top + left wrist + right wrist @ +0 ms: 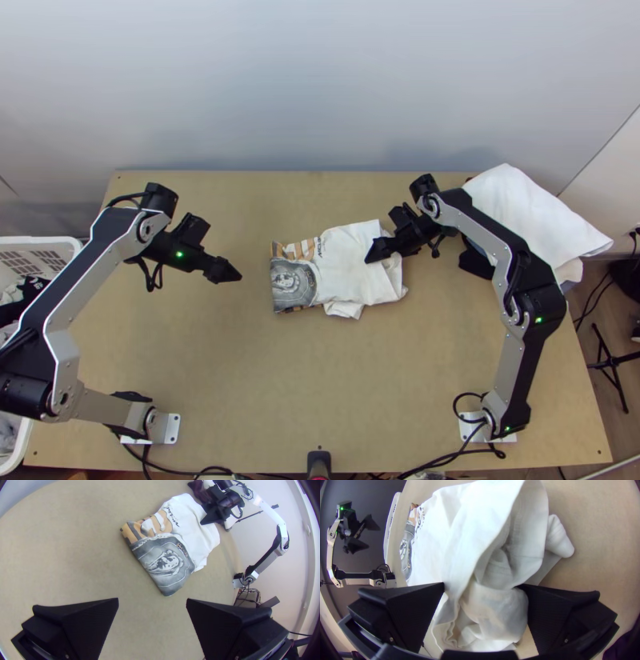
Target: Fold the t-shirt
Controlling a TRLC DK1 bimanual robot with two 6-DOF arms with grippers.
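The white t-shirt lies folded into a compact bundle mid-table, its grey and orange print at the left end and loose, rumpled layers at the right. My left gripper is left of the shirt, apart from it. In the left wrist view my left gripper stands open, with the shirt beyond its fingers. My right gripper is over the shirt's right part. The right wrist view has my right gripper open, with bunched fabric between its wide-apart fingers; whether they touch it, I cannot tell.
A pile of white cloth lies at the table's back right corner, behind the right arm. A white basket holding clothes stands off the left edge. Bare table extends in front of the shirt.
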